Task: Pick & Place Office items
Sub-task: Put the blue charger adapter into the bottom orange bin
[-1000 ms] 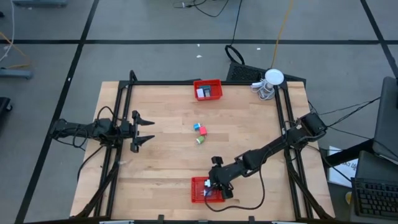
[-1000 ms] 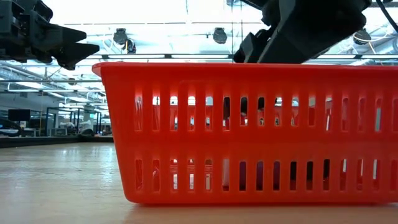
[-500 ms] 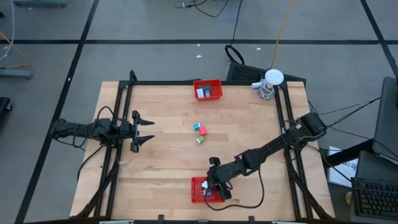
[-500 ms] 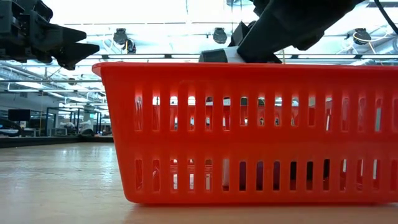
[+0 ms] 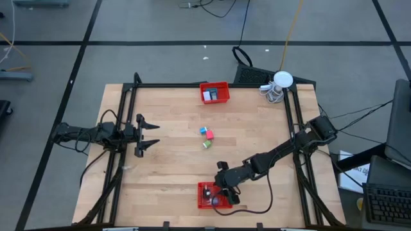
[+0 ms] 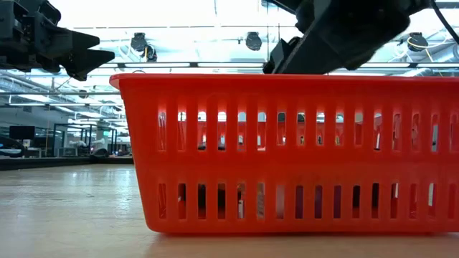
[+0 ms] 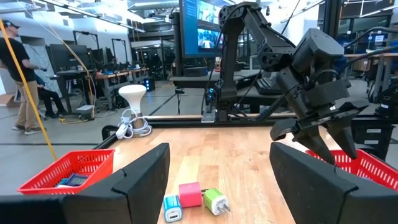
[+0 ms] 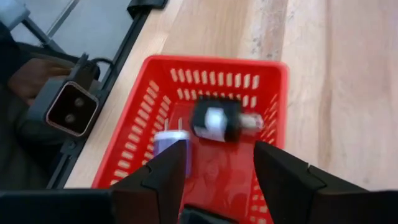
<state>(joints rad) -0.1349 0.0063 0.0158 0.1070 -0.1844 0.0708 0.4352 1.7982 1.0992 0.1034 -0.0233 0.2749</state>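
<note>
Both arms showing matte black, built from chunky jointed segments. Left gripper (image 5: 150, 133) showing two thin pointed black fingers forking from blocky wrist. Right gripper (image 7: 323, 138) tapering into angular black fingers under boxy wrist housing. Black cables looping along left arm, trailing from right arm's base.
</note>
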